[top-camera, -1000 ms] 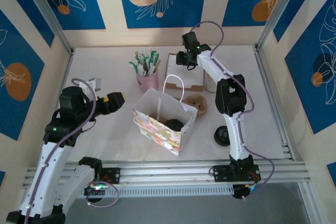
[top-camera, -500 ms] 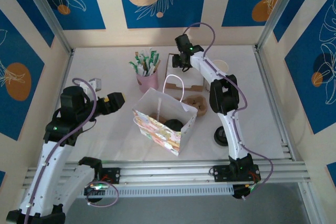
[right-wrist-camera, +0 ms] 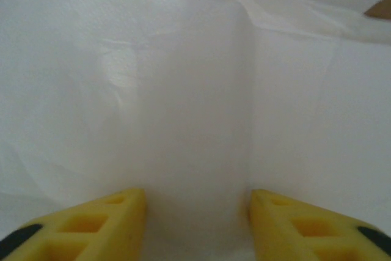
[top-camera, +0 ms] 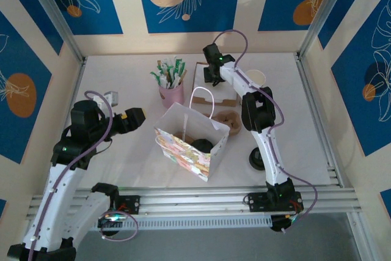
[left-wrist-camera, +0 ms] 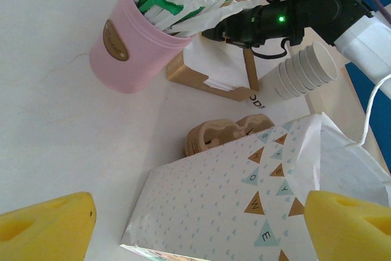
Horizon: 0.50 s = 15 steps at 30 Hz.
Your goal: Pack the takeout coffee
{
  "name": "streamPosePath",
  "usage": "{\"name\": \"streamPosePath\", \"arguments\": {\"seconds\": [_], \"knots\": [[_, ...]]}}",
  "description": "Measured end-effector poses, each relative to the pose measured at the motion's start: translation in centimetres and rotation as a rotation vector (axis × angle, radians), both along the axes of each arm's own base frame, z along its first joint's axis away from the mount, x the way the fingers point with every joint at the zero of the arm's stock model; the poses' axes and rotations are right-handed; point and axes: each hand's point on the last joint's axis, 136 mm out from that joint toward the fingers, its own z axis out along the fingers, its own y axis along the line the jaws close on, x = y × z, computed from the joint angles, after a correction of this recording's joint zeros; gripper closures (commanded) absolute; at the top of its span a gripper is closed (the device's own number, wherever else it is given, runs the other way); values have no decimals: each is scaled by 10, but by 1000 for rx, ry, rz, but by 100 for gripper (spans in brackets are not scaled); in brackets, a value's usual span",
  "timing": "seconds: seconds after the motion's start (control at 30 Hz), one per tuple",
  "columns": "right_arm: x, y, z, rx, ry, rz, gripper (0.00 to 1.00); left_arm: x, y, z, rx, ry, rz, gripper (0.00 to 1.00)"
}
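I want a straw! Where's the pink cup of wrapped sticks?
Top view: the pink cup stands left of centre, beside the brown napkin box, behind the patterned paper bag.

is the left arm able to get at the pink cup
Probably yes: the left pincer is open, and bare table lies between it and the pink cup; the bag stands aside.

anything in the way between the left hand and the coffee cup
Yes: the black-lidded coffee appears to sit inside the paper bag, whose patterned side wall faces the left hand and blocks a straight approach. The bag's top is open.
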Motion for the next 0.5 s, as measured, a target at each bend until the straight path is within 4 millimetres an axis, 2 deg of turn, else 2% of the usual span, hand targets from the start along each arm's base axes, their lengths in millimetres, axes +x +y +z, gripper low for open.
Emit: {"name": "streamPosePath", "arguments": {"seconds": [0.17,0.4,0.43,0.5], "knots": [[-1,0,-5,-2,11,-5,81,0,0,0,0,0,0,12],[2,1,3,1,-5,-3,92,0,0,1,0,-1,0,12],[2,0,4,2,-6,-3,97,0,0,1,0,-2,0,12],[2,0,8,7,-10,-7,100,0,0,2,-1,-4,0,12]]}}
